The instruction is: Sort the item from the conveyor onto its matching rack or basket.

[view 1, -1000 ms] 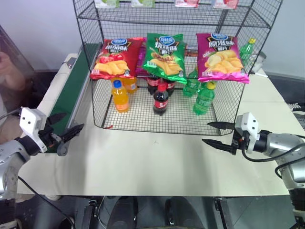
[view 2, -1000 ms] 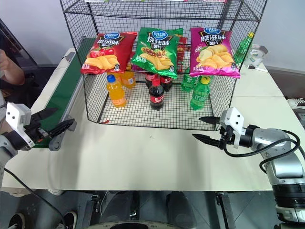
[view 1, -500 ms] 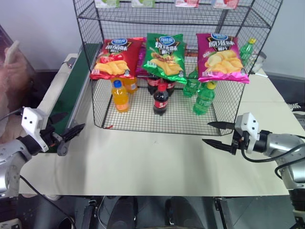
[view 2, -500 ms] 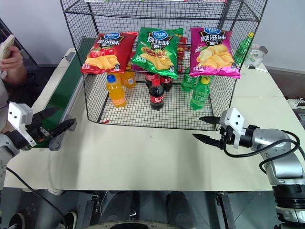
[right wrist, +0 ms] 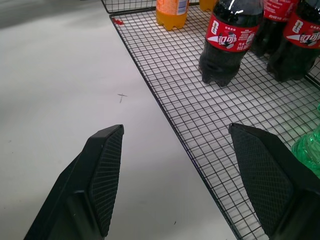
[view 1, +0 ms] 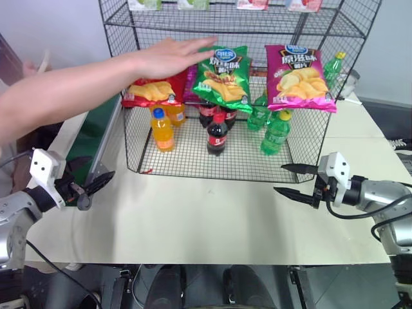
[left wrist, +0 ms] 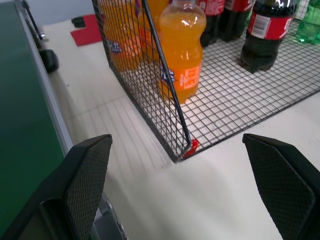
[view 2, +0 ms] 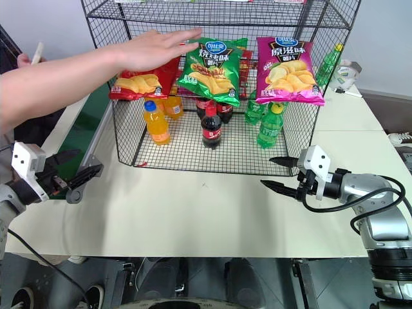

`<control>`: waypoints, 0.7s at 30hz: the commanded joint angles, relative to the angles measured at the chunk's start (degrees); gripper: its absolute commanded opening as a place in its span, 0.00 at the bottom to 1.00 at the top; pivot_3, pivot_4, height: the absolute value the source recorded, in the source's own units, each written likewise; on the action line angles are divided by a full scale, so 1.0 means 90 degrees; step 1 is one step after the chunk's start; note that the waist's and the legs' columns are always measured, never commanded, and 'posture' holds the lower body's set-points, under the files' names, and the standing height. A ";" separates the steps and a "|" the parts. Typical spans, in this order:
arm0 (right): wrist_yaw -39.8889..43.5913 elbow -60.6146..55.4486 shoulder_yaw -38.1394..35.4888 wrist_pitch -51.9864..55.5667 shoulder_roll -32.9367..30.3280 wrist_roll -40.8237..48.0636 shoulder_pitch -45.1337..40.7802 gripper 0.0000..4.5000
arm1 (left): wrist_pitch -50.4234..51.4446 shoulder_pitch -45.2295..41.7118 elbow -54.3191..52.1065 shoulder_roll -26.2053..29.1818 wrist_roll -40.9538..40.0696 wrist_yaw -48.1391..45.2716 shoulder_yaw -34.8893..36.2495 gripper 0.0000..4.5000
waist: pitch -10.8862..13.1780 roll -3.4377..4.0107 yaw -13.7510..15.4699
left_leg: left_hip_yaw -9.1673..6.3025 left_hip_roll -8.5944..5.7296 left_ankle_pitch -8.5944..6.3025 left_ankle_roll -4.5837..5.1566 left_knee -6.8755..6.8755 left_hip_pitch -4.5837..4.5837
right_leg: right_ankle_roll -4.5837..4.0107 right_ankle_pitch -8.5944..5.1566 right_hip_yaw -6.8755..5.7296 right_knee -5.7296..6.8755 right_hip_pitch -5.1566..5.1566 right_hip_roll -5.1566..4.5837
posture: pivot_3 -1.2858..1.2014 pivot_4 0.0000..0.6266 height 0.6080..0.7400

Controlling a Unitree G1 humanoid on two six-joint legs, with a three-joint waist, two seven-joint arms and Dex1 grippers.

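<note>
The item, a green crisp bag [view 1: 223, 77], hangs at the front of the rack [view 1: 335, 29] between a red bag [view 1: 149, 93] and a magenta bag [view 1: 298, 77]. A person's hand [view 1: 168, 55] stretches in from the left over the red bag, fingertips at the green bag's top corner. The conveyor [view 1: 95, 132] runs along the table's left side, partly behind that arm. My left gripper [view 1: 96, 168] is open beside the belt's near end. My right gripper [view 1: 279, 179] is open over the table, in front of the rack's right corner. Both hold nothing.
On the rack's bottom tier stand orange drink bottles [left wrist: 182, 47], cola bottles [right wrist: 227, 42] and green bottles [view 1: 275, 134]. Another green bottle [view 1: 333, 66] stands behind the rack at the right. The pale table [view 1: 212, 219] stretches between my two grippers.
A person's arm has swung in from the left, over the conveyor and the red bag, to the green bag. Both grippers have kept still.
</note>
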 commanded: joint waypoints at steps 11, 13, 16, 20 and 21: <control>-0.0001 -0.0043 -0.0019 -0.0122 0.0004 0.0007 -0.0096 0.78 | -0.0162 -0.0006 -0.0096 0.0040 -0.0010 0.0004 0.0127 1.00 | 0.0000 0.0000 -0.0003 | 0.0000 0.0000 0.0000 0.0000 0.0001 0.0000 | 0.0000 0.0000 0.0000 0.0001 -0.0001 0.0000 | 0.52 0.24 0.99; -0.0010 -0.0050 -0.0020 -0.0123 0.0010 0.0008 -0.0099 0.78 | -0.0161 -0.0003 -0.0102 0.0032 -0.0015 0.0005 0.0124 1.00 | 0.0000 0.0000 -0.0001 | 0.0000 0.0000 0.0000 0.0000 0.0001 0.0000 | 0.0000 0.0000 0.0000 0.0002 -0.0001 0.0000 | 0.52 0.24 0.99; -0.0010 -0.0077 -0.0011 -0.0130 0.0007 0.0000 -0.0071 0.78 | -0.0168 -0.0007 -0.0088 0.0029 -0.0014 0.0004 0.0123 1.00 | 0.0000 0.0000 0.0000 | 0.0000 0.0000 0.0000 0.0000 0.0001 0.0000 | 0.0000 0.0000 0.0000 0.0002 -0.0001 0.0000 | 0.52 0.24 0.99; -0.0014 -0.0072 -0.0004 -0.0141 0.0000 -0.0014 -0.0081 0.78 | -0.0190 -0.0013 -0.0071 0.0020 -0.0004 0.0004 0.0113 1.00 | 0.0000 0.0000 -0.0001 | 0.0000 0.0000 0.0000 0.0000 0.0001 0.0000 | 0.0000 0.0000 0.0000 0.0002 -0.0001 0.0000 | 0.52 0.24 0.99; -0.0007 -0.0070 0.0001 -0.0150 -0.0006 -0.0018 -0.0085 0.78 | -0.0197 -0.0012 -0.0069 0.0015 -0.0005 0.0001 0.0111 1.00 | 0.0000 0.0000 -0.0001 | 0.0000 0.0000 0.0000 0.0000 0.0001 0.0000 | 0.0000 0.0000 0.0000 0.0002 -0.0001 0.0000 | 0.52 0.24 0.99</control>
